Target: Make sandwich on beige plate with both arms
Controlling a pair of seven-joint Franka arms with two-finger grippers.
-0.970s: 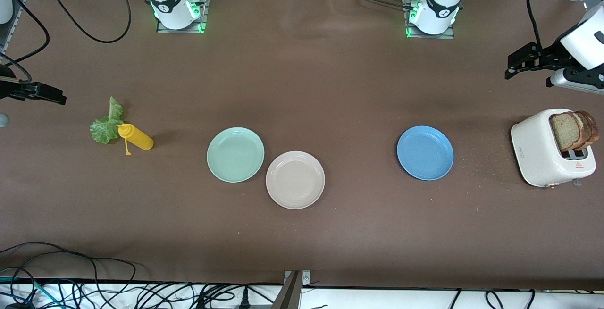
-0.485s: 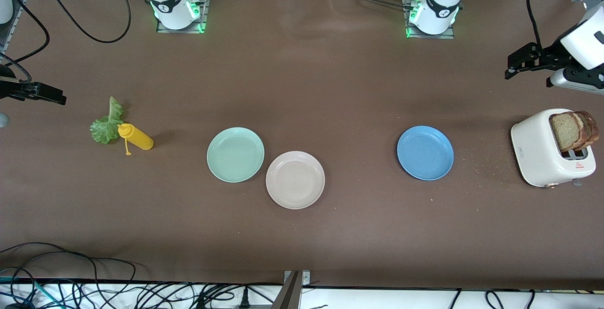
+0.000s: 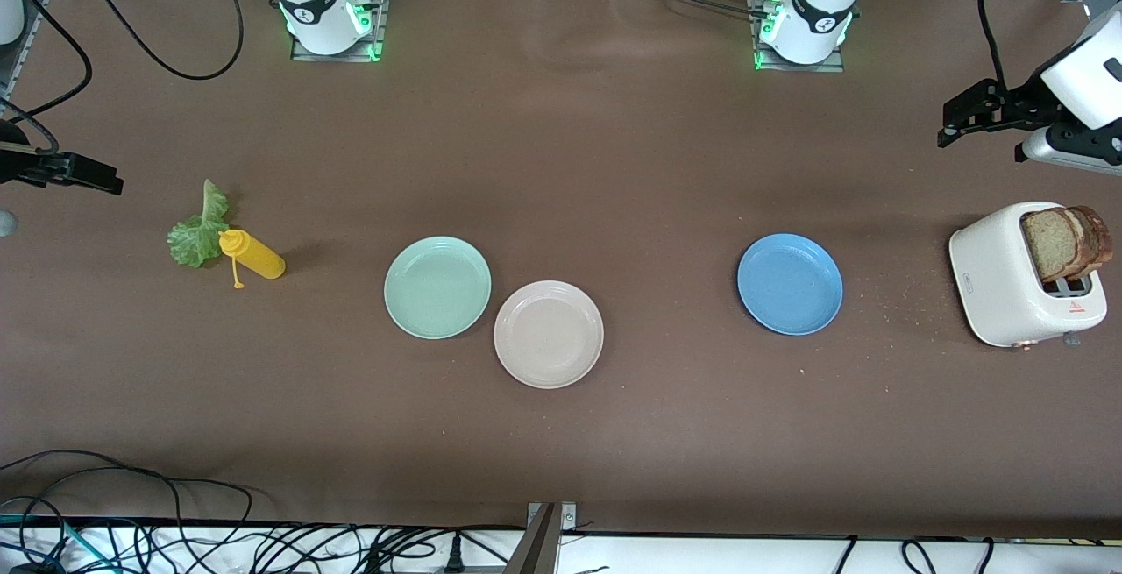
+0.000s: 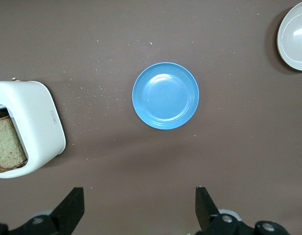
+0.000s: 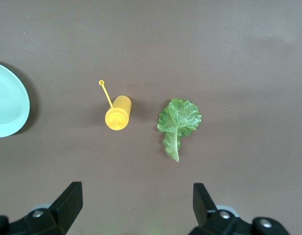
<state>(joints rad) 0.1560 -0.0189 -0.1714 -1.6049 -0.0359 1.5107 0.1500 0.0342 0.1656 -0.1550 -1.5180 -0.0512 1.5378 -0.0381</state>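
Observation:
The beige plate [image 3: 549,334] lies bare mid-table, close to the mint-green plate [image 3: 437,287]; the left wrist view catches it at its edge [image 4: 293,34]. Two brown bread slices [image 3: 1065,243] stand in the white toaster [image 3: 1008,280] at the left arm's end, also seen as bread [image 4: 9,147] in the toaster [image 4: 35,127]. A green lettuce leaf [image 3: 200,228] [image 5: 179,120] lies flat at the right arm's end. My left gripper [image 3: 951,129] [image 4: 139,210] hangs open high over the table by the toaster. My right gripper [image 3: 110,181] [image 5: 136,203] hangs open high over the table by the lettuce. Both hold nothing.
A yellow squeeze bottle [image 3: 252,256] [image 5: 118,113] stands upright beside the lettuce. A blue plate [image 3: 790,284] [image 4: 165,95] sits between the beige plate and the toaster, crumbs scattered beside it. The mint-green plate [image 5: 9,105] shows at the right wrist view's edge. Cables run along the table's near edge.

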